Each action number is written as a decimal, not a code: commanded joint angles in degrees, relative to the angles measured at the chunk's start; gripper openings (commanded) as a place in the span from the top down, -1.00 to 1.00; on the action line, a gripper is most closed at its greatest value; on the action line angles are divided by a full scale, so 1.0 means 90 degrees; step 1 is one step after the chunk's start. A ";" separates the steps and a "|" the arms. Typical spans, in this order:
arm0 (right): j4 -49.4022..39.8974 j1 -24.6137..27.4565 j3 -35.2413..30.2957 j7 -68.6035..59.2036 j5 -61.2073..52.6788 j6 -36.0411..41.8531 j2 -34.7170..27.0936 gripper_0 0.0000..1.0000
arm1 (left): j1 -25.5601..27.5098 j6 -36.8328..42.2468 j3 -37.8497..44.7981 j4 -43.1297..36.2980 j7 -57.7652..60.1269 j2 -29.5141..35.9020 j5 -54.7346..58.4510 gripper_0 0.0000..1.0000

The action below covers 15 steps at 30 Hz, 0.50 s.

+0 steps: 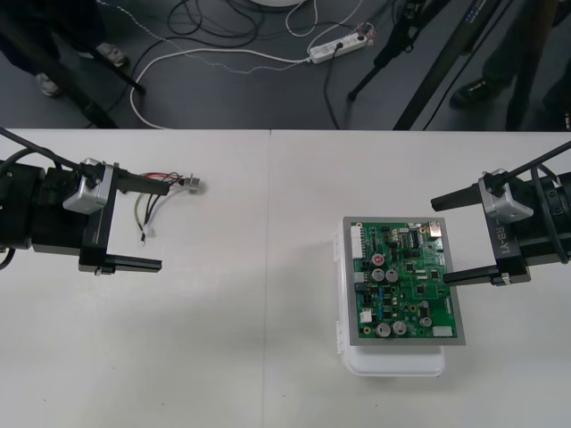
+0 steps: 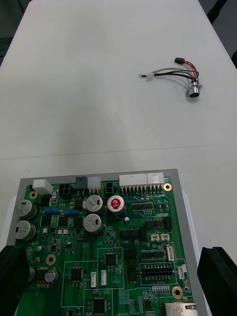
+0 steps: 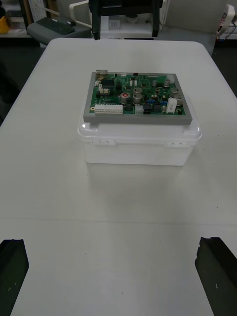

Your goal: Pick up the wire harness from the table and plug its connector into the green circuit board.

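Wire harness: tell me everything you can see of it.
The small wire harness lies loose on the plain light table, unplugged, apart from the green circuit board. Thin red, black and pale wires run from a small black plug, a white plug and a ring terminal to a round metal socket. One finger of the open left gripper hangs by it; contact unclear.

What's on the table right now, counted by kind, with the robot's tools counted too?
Wire harness: 1
Green circuit board: 1
White base: 1
Tools, both open, left tool and right tool: 2
Total: 5
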 commanded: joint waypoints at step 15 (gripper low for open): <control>-0.0192 0.0022 -0.0210 -0.0116 0.0020 -0.0026 -0.0222 -1.00 | 0.0132 -0.0234 -0.0104 -0.0160 0.0315 -0.0055 0.0031 -1.00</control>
